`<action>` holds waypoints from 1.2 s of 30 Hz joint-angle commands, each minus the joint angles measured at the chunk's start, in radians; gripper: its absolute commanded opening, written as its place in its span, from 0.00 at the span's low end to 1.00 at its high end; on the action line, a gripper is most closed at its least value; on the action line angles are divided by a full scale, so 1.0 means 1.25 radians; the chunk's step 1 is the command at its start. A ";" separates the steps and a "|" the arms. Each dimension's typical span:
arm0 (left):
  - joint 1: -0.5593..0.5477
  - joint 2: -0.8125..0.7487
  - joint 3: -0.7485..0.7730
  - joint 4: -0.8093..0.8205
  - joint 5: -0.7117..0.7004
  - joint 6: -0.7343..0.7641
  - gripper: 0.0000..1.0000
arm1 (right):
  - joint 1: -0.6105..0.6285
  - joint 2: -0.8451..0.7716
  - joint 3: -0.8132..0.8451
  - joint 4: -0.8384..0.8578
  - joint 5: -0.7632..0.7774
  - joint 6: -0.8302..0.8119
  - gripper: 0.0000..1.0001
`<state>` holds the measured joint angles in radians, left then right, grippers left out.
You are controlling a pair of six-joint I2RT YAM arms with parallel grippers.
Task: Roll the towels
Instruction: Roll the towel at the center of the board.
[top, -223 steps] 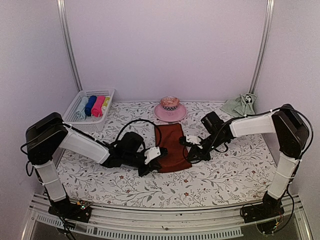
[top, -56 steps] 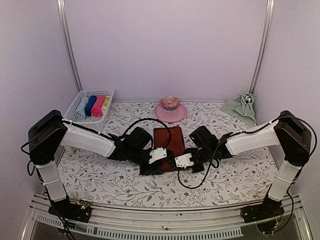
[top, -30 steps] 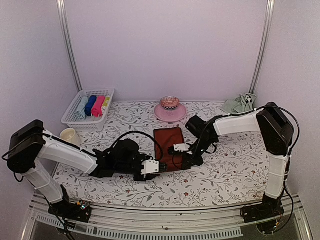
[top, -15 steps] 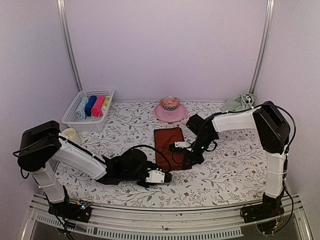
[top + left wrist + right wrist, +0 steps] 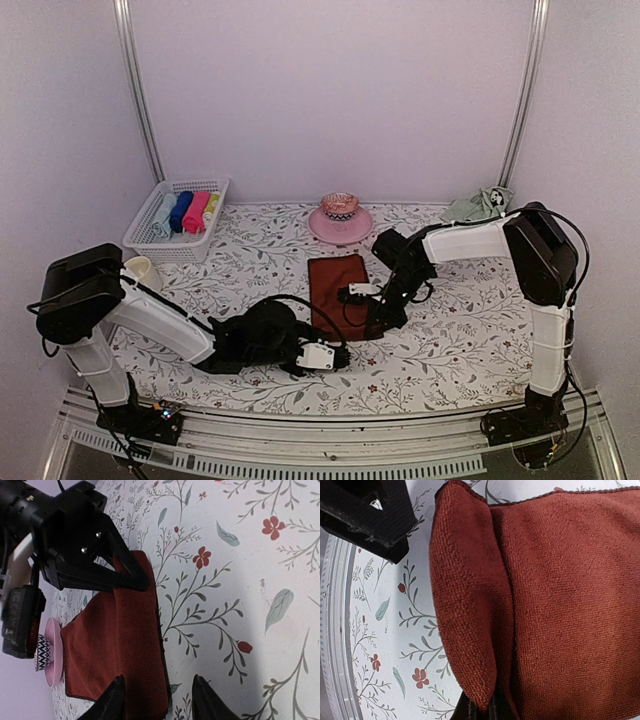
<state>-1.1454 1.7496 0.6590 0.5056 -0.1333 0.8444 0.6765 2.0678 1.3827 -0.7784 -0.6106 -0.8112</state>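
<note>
So the plain red-brown cloth towel [image 5: 336, 285] lies front-to-back; right gripper [image 5: 481, 711] is clamped on its folded near edge, left gripper [image 5: 159, 707] (fingers apart) sits just short of it.

1. Top view: set high behind both arm bases, tilted forward and down, far enough off to take in the whole tabletop [image 5: 470, 340].
2. Left wrist view: low, skimming along the tabletop past the left pincer [image 5: 157, 680] toward the red towel [image 5: 115, 650] and the right pincer [image 5: 140, 582].
3. Right wrist view: very close, looking down on the red towel's folded edge.
4. Shared by all three: the red towel's near end.
</note>
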 commanded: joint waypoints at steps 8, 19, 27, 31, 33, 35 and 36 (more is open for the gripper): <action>-0.007 0.070 0.030 0.021 -0.065 0.002 0.45 | -0.005 0.022 0.011 -0.026 -0.005 0.008 0.05; 0.003 0.115 0.065 -0.012 -0.126 -0.018 0.39 | -0.005 0.026 0.017 -0.034 -0.007 0.002 0.05; 0.015 0.129 0.082 -0.044 -0.151 -0.044 0.34 | -0.004 0.033 0.025 -0.043 -0.010 -0.004 0.08; 0.017 0.149 0.098 -0.067 -0.161 -0.051 0.30 | -0.006 0.036 0.030 -0.049 -0.013 -0.008 0.10; 0.018 0.156 0.107 -0.082 -0.161 -0.055 0.24 | -0.006 0.037 0.032 -0.051 -0.015 -0.009 0.12; 0.021 0.160 0.118 -0.103 -0.156 -0.064 0.15 | -0.007 0.036 0.036 -0.056 -0.017 -0.012 0.16; 0.023 0.159 0.123 -0.115 -0.151 -0.070 0.10 | -0.007 0.033 0.038 -0.058 -0.019 -0.013 0.18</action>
<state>-1.1332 1.9190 0.7883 0.4637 -0.3271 0.7856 0.6735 2.0842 1.4090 -0.8135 -0.6235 -0.8127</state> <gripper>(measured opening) 0.174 0.151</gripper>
